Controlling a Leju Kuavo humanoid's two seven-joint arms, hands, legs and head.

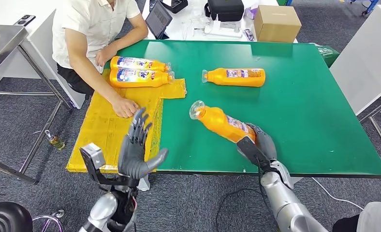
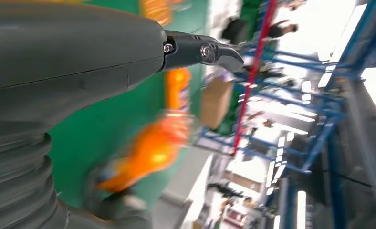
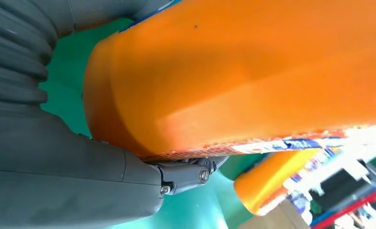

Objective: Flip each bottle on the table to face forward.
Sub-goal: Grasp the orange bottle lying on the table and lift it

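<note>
We see the right hand [image 1: 262, 145] gripping the base of an orange bottle [image 1: 221, 123] tilted over the green bench [image 1: 300, 121], while the left hand [image 1: 136, 147] hovers empty, fingers spread, near a person's hand [image 1: 125, 107].

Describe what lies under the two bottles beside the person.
Under the two bottles lies a yellow mat spread over the green table, its near end past the table edge. The person's hand rests on it too. What the mat covers cannot be seen.
</note>
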